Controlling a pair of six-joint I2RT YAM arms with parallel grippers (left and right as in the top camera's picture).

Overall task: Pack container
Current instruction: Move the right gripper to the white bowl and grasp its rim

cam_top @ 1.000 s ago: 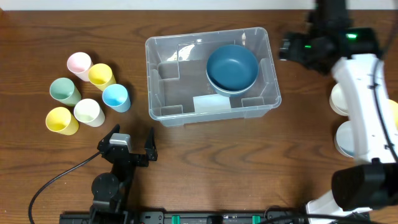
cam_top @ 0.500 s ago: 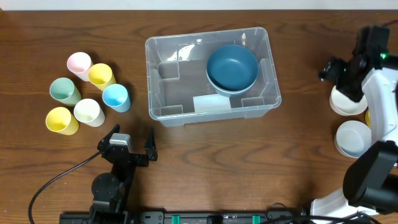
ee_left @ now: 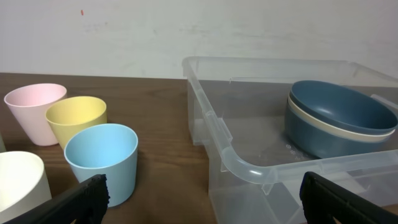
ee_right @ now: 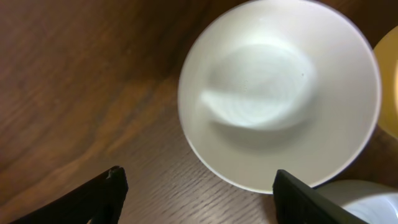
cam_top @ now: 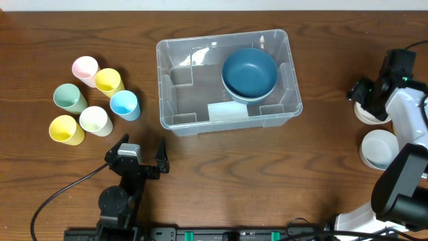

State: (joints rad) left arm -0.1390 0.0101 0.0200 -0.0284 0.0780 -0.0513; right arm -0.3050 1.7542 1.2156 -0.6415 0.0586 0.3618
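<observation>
The container (cam_top: 160,80) stands in the middle of the surface (cam_top: 267,181), toward the back. Inside it, in the right back part, sit two nested bowls (cam_top: 249,72). Six cups (cam_top: 124,105) stand in a group left of the container. The left tool (cam_top: 142,148) is before the container's front left corner. At the far right, the right tool (ee_right: 199,194) is above a bowl (ee_right: 280,93); another bowl (cam_top: 378,148) lies just before it.

A dark brown wooden table (cam_top: 221,167), its grain running lengthwise, fills the overhead view under soft, even light. Behind its far edge rises a pale, off-white wall (ee_left: 186,28), faintly scuffed and carrying a small red mark (ee_left: 81,12) near the top. A thin light strip (cam_top: 134,5) along the overhead view's upper edge is probably that same wall.
</observation>
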